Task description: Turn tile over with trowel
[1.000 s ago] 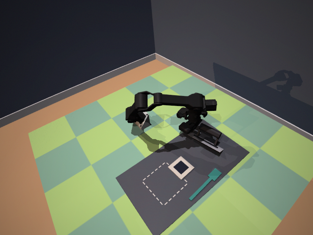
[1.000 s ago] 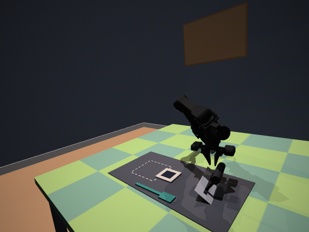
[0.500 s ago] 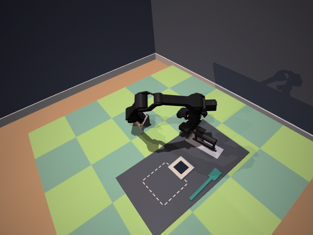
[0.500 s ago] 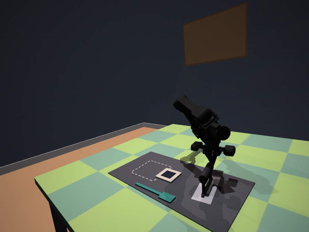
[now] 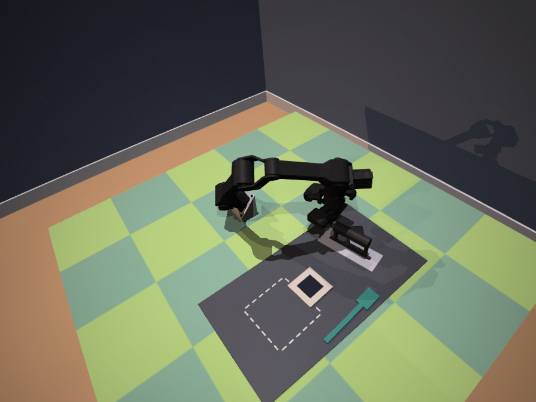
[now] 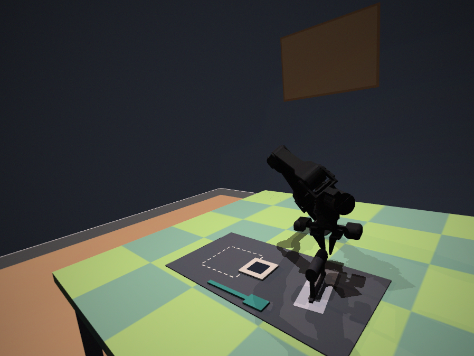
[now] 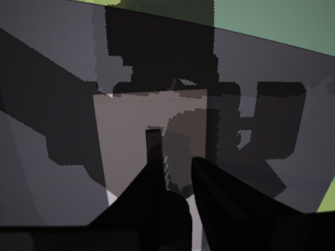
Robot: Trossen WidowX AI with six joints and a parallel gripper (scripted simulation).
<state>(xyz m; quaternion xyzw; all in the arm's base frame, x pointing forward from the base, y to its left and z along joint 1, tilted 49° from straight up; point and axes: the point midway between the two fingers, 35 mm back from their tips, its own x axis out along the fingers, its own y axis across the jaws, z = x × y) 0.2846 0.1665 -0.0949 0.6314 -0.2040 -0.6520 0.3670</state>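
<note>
With its fingers slightly parted and apparently holding nothing, the gripper [image 5: 327, 225] [image 6: 327, 251] [image 7: 176, 166] stands over the black-handled trowel [image 5: 354, 236] [image 6: 316, 265] [image 7: 177, 220]; the tile [image 5: 310, 286] [image 6: 258, 267] lies unturned, marked side up, across one side of the dashed outline [image 5: 245, 310] [image 6: 202, 264], leaving flipping, trowel set-down and arm withdrawal outstanding.

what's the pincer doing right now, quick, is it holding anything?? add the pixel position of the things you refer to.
Black pincer [image 5: 330, 225] [image 6: 328, 252] [image 7: 176, 166]: open a little, holding nothing.

Cream tile [image 5: 294, 285] [image 6: 272, 265] marked-side up, black-handled trowel [image 5: 375, 262] [image 6: 323, 304] [image 7: 123, 131] flat
</note>
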